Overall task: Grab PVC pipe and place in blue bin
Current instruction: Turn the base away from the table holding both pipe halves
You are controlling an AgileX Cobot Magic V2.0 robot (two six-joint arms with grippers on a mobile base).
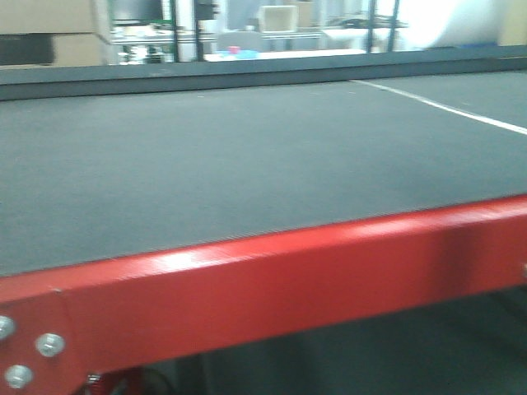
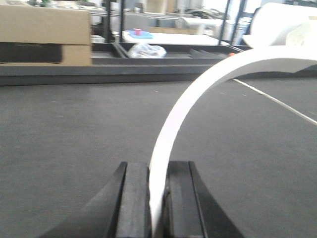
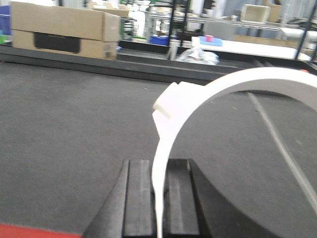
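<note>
Left claw (image 2: 157,173): nearest to us in its wrist view, clamped shut on the foot of a white pipe (image 2: 194,99), which arcs up and off to the right above the worktop (image 2: 74,148).
Right claw (image 3: 159,171): likewise pinched tight on a white arc (image 3: 257,80), held clear of the surface; one flat tab (image 3: 171,101) juts out partway up its curve.
One pipe or two: we cannot tell whether both claws grip the same piece or one each. No view shows both ends.
Worktop: a wide dark mat that fills most of every view. The front view shows nothing lying on it, and neither arm.
Red rail (image 1: 288,280): the front edge of the frame, bolts (image 1: 49,344) at its left corner.
Box (image 3: 64,27): brown cardboard at the far edge, well apart from the claws.
White line (image 1: 445,107): a thin stripe crossing the mat on the right.
Blue bin: we find it in no view. Small blue shapes far behind are too blurred to name.
Done: we judge the grab complete, the pipe lifted and secure.
Left: locating the bin, carrying across, letting go inside it.
</note>
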